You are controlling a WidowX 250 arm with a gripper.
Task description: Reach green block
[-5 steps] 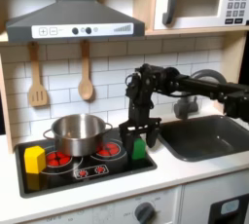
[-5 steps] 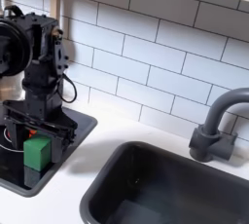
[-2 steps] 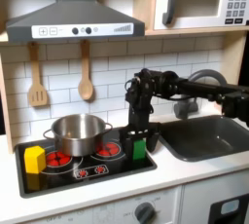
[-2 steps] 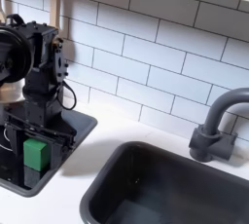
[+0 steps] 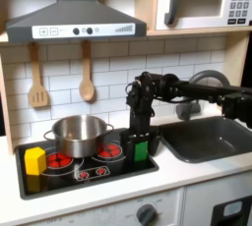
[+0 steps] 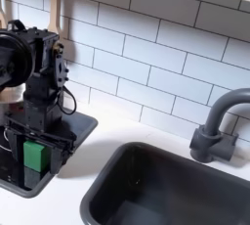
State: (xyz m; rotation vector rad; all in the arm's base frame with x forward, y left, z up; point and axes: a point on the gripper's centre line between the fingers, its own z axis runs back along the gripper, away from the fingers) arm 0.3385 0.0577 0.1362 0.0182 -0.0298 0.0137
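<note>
gripper (image 5: 139, 147) is hanging with jaws spread either side of the green block (image 5: 141, 150) on the stove (image 5: 59, 179), apparently lined up for grasping.

I work in a toy kitchen: white tile wall (image 5: 108, 68), range hood (image 5: 74, 19) upper left, microwave (image 5: 202, 1) upper right, stovetop (image 5: 84, 161) and dark sink (image 5: 212, 137) below.

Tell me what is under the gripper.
The green block sits on the black stovetop between the fingers of the gripper, also seen in the second exterior view. The block's base and any finger contact are hidden.
</note>
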